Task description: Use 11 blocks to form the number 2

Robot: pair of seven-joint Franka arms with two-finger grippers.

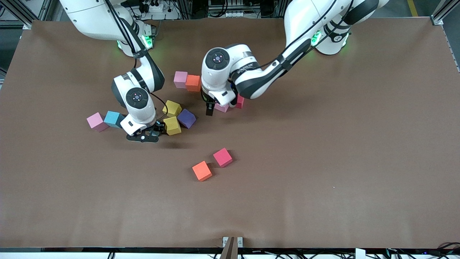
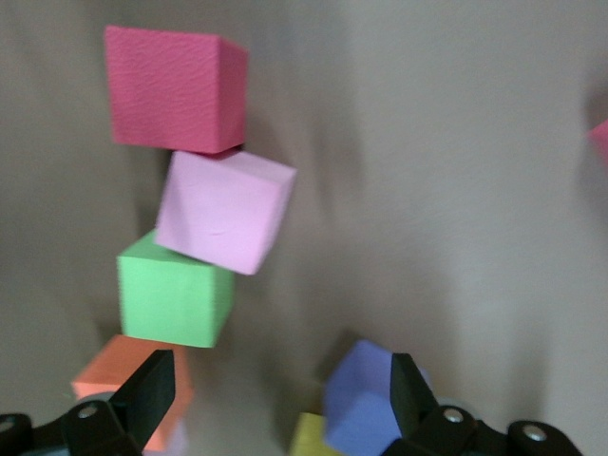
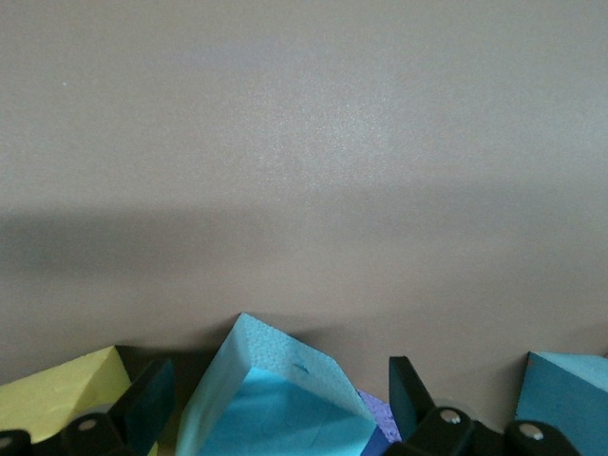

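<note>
brown cloth covers the table (image 1: 323, 162), and the blocks lie scattered over it; no number 2 stands yet. the right gripper (image 1: 143, 136) hangs low with jaws wide apart astride a light blue block (image 3: 275, 404), which sits tilted between its fingers (image 3: 142, 404); whether they touch it i cannot tell. beside it lie two yellow blocks (image 1: 172, 125), a purple block (image 1: 187, 118), another light blue block (image 1: 113, 119) and a pale pink block (image 1: 97, 121) toward the right arm's end. the left gripper (image 1: 210, 108) is open too, holding nothing, high over the cloth next to a crooked line of crimson block (image 2: 176, 90), second pale pink block (image 2: 223, 211) and green block (image 2: 176, 294). a pink and orange pair (image 1: 187, 81) sits closer to the bases. nearest the front camera lie an orange block (image 1: 202, 171) and a magenta block (image 1: 222, 157), just beside each other.
</note>
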